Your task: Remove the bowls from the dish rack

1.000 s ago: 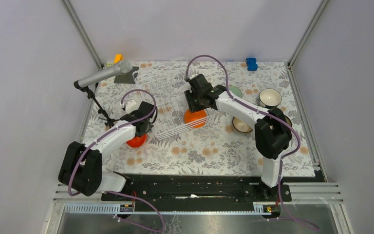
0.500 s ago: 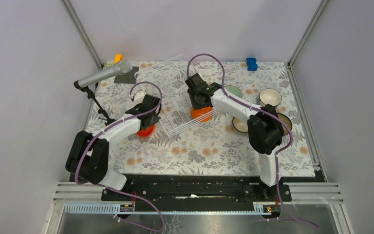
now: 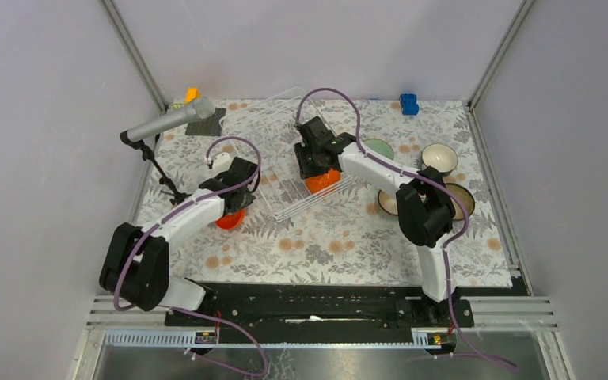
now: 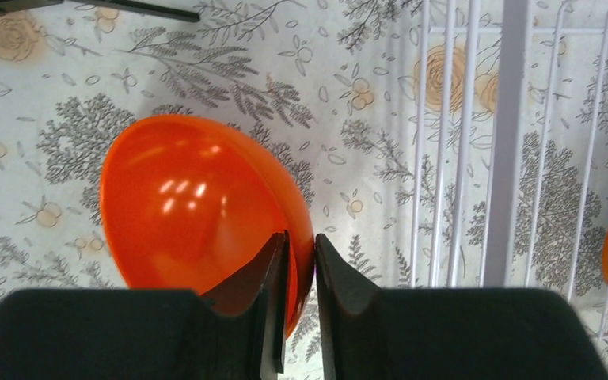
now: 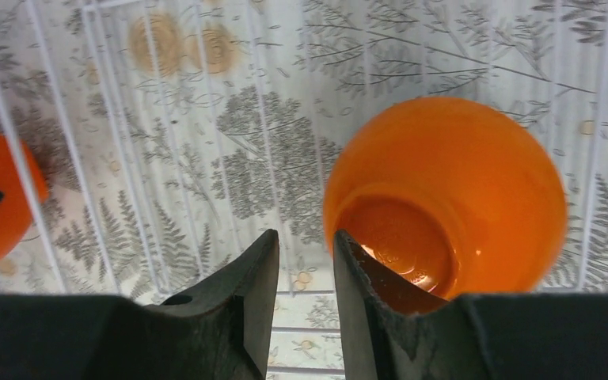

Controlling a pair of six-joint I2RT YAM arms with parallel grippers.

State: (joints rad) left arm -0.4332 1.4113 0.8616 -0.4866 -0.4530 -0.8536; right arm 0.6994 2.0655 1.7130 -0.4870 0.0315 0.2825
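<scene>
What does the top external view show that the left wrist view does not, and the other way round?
Only the top external view: the left arm and right arm whole, the microphone, a blue toy, and bowls set down right of the dish rack.
Only the left wrist view: the fingers of the left gripper, close together at the rim of the orange bowl, a narrow gap between them.
Both: that bowl, the dish rack, the flowered cloth.
</scene>
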